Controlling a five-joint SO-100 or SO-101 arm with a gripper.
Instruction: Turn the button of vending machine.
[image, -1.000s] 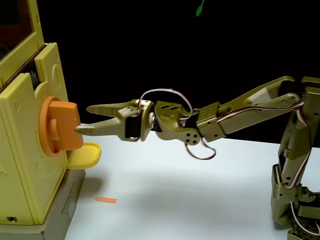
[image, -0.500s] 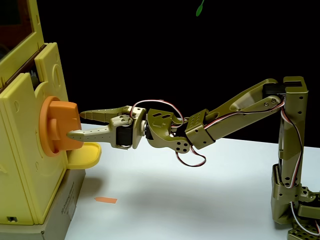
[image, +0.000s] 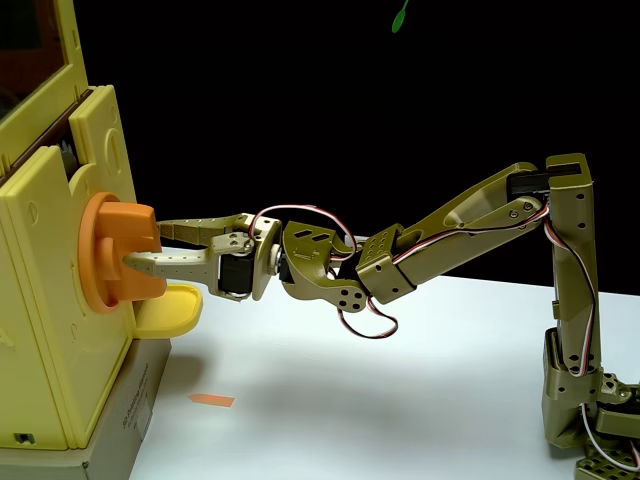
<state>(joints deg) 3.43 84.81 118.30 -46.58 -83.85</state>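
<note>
The vending machine (image: 45, 310) is a big yellow plastic box at the left edge of the fixed view, with a dark window at its top. Its button (image: 108, 225), an orange disc with a thick bar sticking out, faces right. My olive-green gripper (image: 143, 245) reaches in from the right and is open. Its lower finger (image: 165, 262) lies across the front of the bar, and the upper finger's tip touches the bar's right end. Whether the fingers press on the bar cannot be told.
A yellow rounded tray (image: 170, 308) juts out just below the button and the gripper. The machine stands on a grey cardboard box (image: 130, 420). A small orange strip (image: 211, 400) lies on the white table (image: 400, 400). The arm's base (image: 590, 410) stands at far right.
The arm has stretched left, carrying the gripper onto the button's bar. The lower finger now overlaps the bar, and the fingers have drawn slightly closer together.
</note>
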